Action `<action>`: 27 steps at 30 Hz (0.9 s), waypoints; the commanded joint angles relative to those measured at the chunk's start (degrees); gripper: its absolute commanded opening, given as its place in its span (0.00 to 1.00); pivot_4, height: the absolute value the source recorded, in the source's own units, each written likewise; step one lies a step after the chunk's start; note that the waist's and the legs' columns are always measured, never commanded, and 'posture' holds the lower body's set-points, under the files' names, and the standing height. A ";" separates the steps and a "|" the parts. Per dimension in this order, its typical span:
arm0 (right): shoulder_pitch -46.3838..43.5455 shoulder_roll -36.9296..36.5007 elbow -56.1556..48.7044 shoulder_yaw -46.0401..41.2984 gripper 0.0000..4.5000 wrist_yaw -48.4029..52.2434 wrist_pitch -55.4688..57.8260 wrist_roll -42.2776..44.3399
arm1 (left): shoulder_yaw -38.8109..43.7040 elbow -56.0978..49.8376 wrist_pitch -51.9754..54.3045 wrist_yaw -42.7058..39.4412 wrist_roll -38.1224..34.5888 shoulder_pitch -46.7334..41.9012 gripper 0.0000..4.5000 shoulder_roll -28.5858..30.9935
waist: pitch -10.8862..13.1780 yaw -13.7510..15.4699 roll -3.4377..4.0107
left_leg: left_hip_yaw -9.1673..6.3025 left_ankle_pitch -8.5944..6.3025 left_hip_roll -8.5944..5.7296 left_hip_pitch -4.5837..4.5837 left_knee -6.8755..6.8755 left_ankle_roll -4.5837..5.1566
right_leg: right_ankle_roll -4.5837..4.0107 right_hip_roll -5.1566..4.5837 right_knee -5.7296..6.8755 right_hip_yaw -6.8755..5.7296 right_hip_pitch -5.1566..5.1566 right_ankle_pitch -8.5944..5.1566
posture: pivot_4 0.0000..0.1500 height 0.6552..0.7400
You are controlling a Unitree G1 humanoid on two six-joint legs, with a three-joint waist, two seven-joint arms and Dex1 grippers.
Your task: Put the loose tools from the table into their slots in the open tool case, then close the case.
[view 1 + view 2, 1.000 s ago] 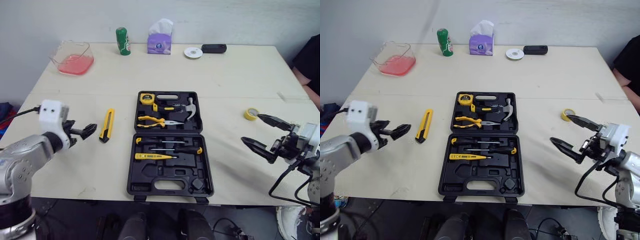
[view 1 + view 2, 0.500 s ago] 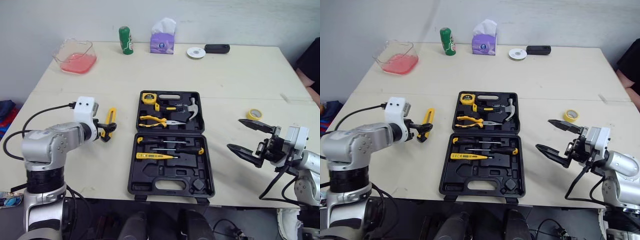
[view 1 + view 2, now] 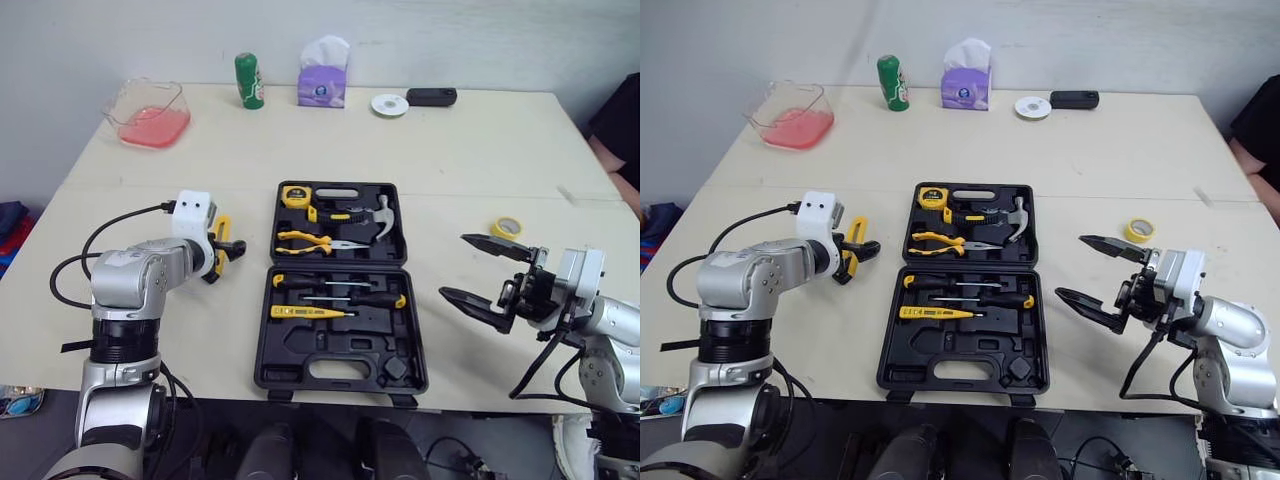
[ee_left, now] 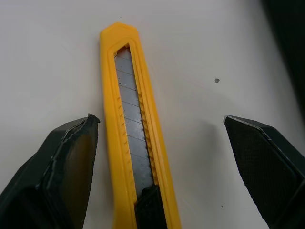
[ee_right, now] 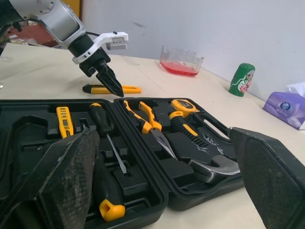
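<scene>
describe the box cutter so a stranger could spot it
Find the open black tool case in the middle of the beige table. Just left of it lies the box cutter, between the open fingers of the left pincer. It is a long flat yellow strip with a segmented steel blade, outside the case.

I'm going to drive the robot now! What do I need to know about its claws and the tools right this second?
Left claw: open, one finger on each side of the yellow utility knife, which lies flat on the table left of the tool case. Not gripped yet.
Right claw: open, holding nothing, over the table right of the case, near the yellow tape roll.
Already in the case: hammer, pliers, tape measure, screwdrivers.
Left to do: grip the knife and slot it in, probably the tape roll too, then shut the open case.
</scene>
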 commanded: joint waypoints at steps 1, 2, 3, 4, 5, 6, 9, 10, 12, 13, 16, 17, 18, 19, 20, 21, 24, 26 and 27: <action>-0.05 -1.06 -2.80 -0.09 1.00 0.24 0.55 0.59 | 1.20 -0.32 -0.82 -0.12 1.27 0.24 0.99 -0.35 | 0.00 0.07 -0.01 | 0.00 0.01 0.00 -0.01 0.00 0.00 | 0.00 0.00 0.00 0.00 0.00 0.00 | 1.00 1.00; -0.08 -1.16 -3.00 -0.02 1.00 0.41 0.83 0.60 | 1.66 -0.01 -0.62 0.01 1.23 0.32 0.99 -0.87 | 0.00 0.07 -0.01 | 0.00 0.00 0.00 0.00 0.00 0.00 | 0.00 -0.01 0.00 0.00 0.00 0.00 | 1.00 1.00; -0.05 -1.28 -3.21 0.08 1.00 0.66 1.05 0.59 | 1.97 0.16 -0.37 0.14 1.30 0.51 0.99 -1.18 | 0.00 0.08 0.00 | 0.00 0.01 -0.01 -0.01 0.00 0.00 | 0.00 -0.02 -0.01 0.00 0.00 0.00 | 1.00 1.00; -0.03 -1.36 -3.37 0.14 1.00 0.81 1.22 0.58 | 2.22 0.23 -0.18 0.20 1.43 0.64 0.99 -1.41 | -0.01 0.08 -0.01 | 0.00 0.01 -0.02 0.00 0.00 0.01 | 0.00 -0.02 0.00 0.00 0.01 0.00 | 1.00 1.00; -0.04 -1.43 -3.54 0.16 1.00 0.91 1.35 0.51 | 2.65 0.17 -0.13 0.36 1.59 0.96 0.99 -1.69 | -0.01 0.08 -0.01 | 0.00 0.01 -0.02 0.00 0.00 0.01 | 0.00 -0.02 0.00 0.00 0.01 0.00 | 1.00 1.00; -0.10 -1.44 -3.89 0.14 1.00 0.72 1.63 0.53 | 2.71 0.12 -0.19 0.26 1.74 1.56 0.99 -1.78 | -0.01 0.08 0.00 | 0.00 0.01 -0.01 0.00 0.00 0.01 | 0.00 -0.02 0.00 0.00 0.01 0.00 | 1.00 1.00; -0.13 -1.47 -4.55 0.12 1.00 0.39 2.22 0.54 | 2.89 0.54 0.25 -0.74 1.28 2.91 0.99 -2.43 | -0.02 0.00 0.01 | 0.00 0.01 -0.01 0.02 0.00 0.00 | 0.00 -0.02 0.02 0.01 0.01 0.00 | 1.00 1.00; -0.14 -1.53 -4.68 0.14 1.00 0.37 2.39 0.47 | 3.52 0.54 0.52 -0.57 1.14 3.04 0.93 -2.96 | -0.02 -0.01 0.01 | 0.01 0.01 -0.01 0.05 0.00 0.00 | 0.00 -0.02 0.04 0.02 0.02 0.00 | 1.00 1.00; -0.19 -1.67 -4.95 0.03 1.00 0.30 2.56 0.16 | 4.02 -0.27 0.95 -0.42 1.20 3.59 0.80 -3.28 | -0.02 0.01 0.01 | 0.01 0.02 -0.01 0.06 0.00 -0.01 | 0.00 -0.02 0.05 0.02 0.02 0.00 | 1.00 1.00; -0.28 -1.63 -5.12 -0.12 1.00 -0.06 2.80 0.16 | 3.86 -0.55 0.94 -0.30 1.59 4.05 0.69 -3.06 | -0.02 0.03 0.01 | 0.01 0.01 -0.01 0.06 0.00 -0.01 | 0.00 -0.02 0.05 0.02 0.02 0.00 | 1.00 1.00; -0.53 -1.66 -5.49 -0.23 1.00 -0.76 3.50 0.21 | 3.56 -1.23 1.35 -0.59 2.20 4.96 0.41 -2.46 | -0.02 0.07 0.01 | 0.01 0.01 -0.02 0.04 0.00 -0.01 | 0.00 -0.04 0.03 0.02 0.02 0.00 | 1.00 1.00; -0.61 -1.74 -5.69 -0.19 1.00 -0.95 3.77 0.20 | 3.73 -1.58 1.73 -0.72 2.28 5.21 0.31 -2.30 | -0.02 0.07 0.01 | 0.01 0.01 -0.02 0.04 0.00 -0.01 | 0.00 -0.03 0.02 0.02 0.02 0.00 | 1.00 1.00; -0.71 -1.77 -5.79 -0.17 1.00 -1.07 3.97 0.17 | 3.84 -1.78 1.97 -0.81 2.37 5.35 0.27 -2.22 | -0.02 0.07 0.01 | 0.01 0.01 -0.02 0.04 0.00 -0.01 | 0.00 -0.04 0.03 0.02 0.03 0.00 | 1.00 1.00; -0.78 -1.79 -6.00 -0.15 1.00 -1.28 4.20 0.13 | 4.11 -2.13 2.01 -0.75 2.59 5.68 0.27 -2.02 | -0.02 0.07 0.01 | 0.01 0.01 -0.02 0.05 0.00 -0.01 | 0.00 -0.04 0.03 0.02 0.03 0.00 | 1.00 1.00; -0.82 -1.79 -6.14 -0.15 1.00 -1.44 4.35 0.10 | 4.27 -2.38 2.01 -0.74 2.77 5.91 0.27 -1.88 | -0.02 0.05 0.02 | 0.01 0.01 -0.02 0.05 0.00 -0.01 | 0.00 -0.04 0.03 0.02 0.03 0.00 | 1.00 1.00; -0.83 -1.76 -6.33 -0.13 1.00 -1.67 4.54 0.08 | 4.26 -2.68 2.01 -0.95 2.86 6.16 0.27 -1.58 | -0.03 0.00 0.02 | 0.01 0.01 -0.02 0.05 0.00 -0.01 | 0.00 -0.04 0.03 0.02 0.03 0.00 | 1.00 1.00; -0.93 -1.65 -6.72 0.05 1.00 -2.14 5.00 -0.04 | 4.89 -3.43 -0.03 -1.41 3.18 6.54 0.27 -1.05 | -0.03 -0.08 0.03 | 0.01 0.01 0.00 0.06 -0.01 -0.02 | 0.00 -0.04 0.03 0.04 0.02 0.00 | 1.00 1.00; -1.04 -1.65 -6.83 0.10 1.00 -2.26 5.21 -0.16 | 6.08 -4.04 -3.86 -1.94 3.17 6.13 0.27 -1.20 | -0.03 -0.01 0.03 | 0.01 0.01 0.01 0.06 -0.01 -0.02 | 0.00 -0.04 0.04 0.03 0.02 0.00 | 1.00 1.00; -1.09 -1.67 -6.88 0.14 1.00 -2.34 5.27 -0.24 | 5.30 -4.84 -6.83 -3.69 3.24 6.38 0.27 0.02 | -0.03 0.00 0.02 | 0.01 0.01 0.01 0.06 -0.01 -0.02 | 0.00 -0.04 0.03 0.03 0.02 0.00 | 1.00 1.00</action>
